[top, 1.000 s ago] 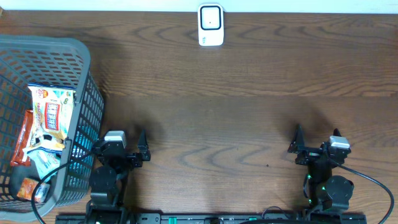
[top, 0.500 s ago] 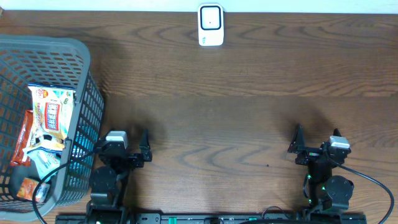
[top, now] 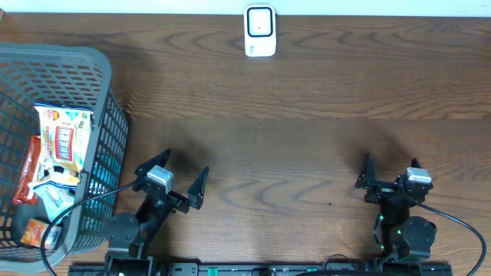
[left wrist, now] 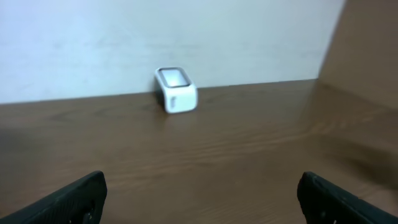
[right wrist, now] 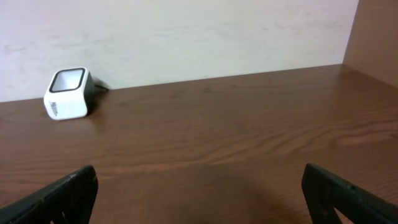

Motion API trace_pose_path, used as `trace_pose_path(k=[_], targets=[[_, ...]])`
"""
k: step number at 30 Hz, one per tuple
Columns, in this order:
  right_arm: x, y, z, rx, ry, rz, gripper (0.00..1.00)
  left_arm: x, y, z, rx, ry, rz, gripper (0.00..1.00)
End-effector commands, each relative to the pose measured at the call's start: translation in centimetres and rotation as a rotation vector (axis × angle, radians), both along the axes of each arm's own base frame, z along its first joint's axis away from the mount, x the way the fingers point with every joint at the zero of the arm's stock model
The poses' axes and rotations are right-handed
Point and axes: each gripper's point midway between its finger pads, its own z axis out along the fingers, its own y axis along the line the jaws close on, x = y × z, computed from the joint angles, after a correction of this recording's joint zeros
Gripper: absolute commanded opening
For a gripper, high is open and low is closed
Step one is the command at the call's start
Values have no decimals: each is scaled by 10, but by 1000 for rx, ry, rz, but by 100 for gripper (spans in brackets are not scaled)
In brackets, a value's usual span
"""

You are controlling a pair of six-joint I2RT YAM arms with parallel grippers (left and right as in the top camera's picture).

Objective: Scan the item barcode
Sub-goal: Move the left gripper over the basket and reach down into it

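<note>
Both hands are held spread wide, with nothing between the fingers. The left hand point(top: 186, 162) is seen low at the near edge of the worktop point(top: 307, 115), just beside the grey plastic basket point(top: 54, 57), and is turned at a slant toward the far right. The right hand point(top: 391, 162) is placed at the near right of the worktop, well apart from the left, and is pointed straight toward the far edge.

The items to be scanned, several snack packets point(top: 65, 142), are found lying in the basket at the left side of the worktop. A white and orange packet with a red label is laid uppermost, a red-brown one is tucked beside it, and a small orange one is seen at the near end. No packet is touched by either hand.

The white barcode scanner point(top: 260, 31) is stood at the far edge of the worktop, near its middle, against the pale wall point(right wrist: 186, 31). It is well apart from both hands and from the basket. In each wrist view only the dark fingers point(left wrist: 68, 199) are shown at the lower corners, with bare wood between them and the scanner beyond.
</note>
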Motion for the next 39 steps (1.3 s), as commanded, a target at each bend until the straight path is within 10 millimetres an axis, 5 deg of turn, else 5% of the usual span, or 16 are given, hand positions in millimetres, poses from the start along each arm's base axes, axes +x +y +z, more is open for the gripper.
trace_pose_path(k=[1, 14, 24, 29, 39], targets=[[0, 0, 0, 12, -1, -2, 99, -10, -10, 38, -20, -69, -70, 98], [0, 0, 0, 11, -1, -2, 99, -27, -9, 115, -37, -11, -72, 98], [0, 0, 0, 12, -1, -2, 99, -3, 1, 156, -36, 292, 12, 98], [0, 0, 0, 12, -1, -2, 99, 6, 4, 194, 14, 396, 30, 98], [0, 0, 0, 12, -1, -2, 99, 19, 6, 205, -8, 414, 57, 98]])
